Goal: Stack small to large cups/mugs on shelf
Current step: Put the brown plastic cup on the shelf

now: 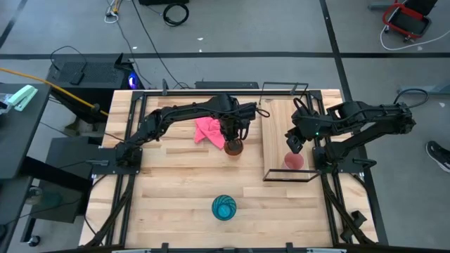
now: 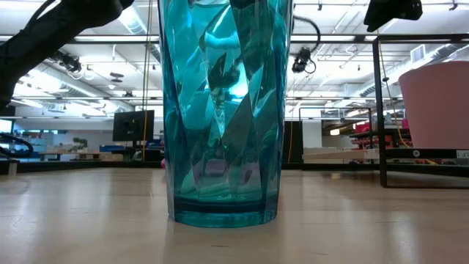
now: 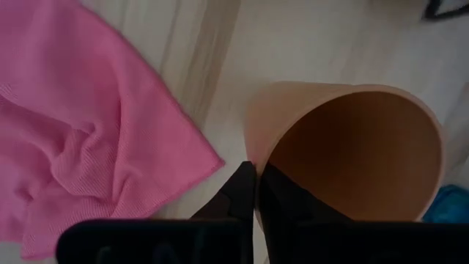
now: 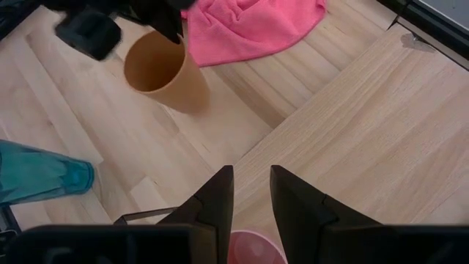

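- The left gripper (image 1: pixel 232 138), at the high view's centre, is pinched shut on the near rim of the orange cup (image 1: pixel 234 147); the cup stands upright, mouth up, beside the pink cloth (image 1: pixel 209 131).
- The shelf (image 1: pixel 280 133) lies right of it, long axis top to bottom.
- The right gripper (image 1: pixel 293 143) hovers parted and empty over the pink cup (image 1: pixel 293 161) at the shelf's lower end.
- The teal cup (image 1: pixel 224 207) stands bottom centre.

We find no readable text, brand, or number anywhere: none on cups, cloth, table, arms, or in room behind; the shelf's black frame has just a small white label and a round mark.
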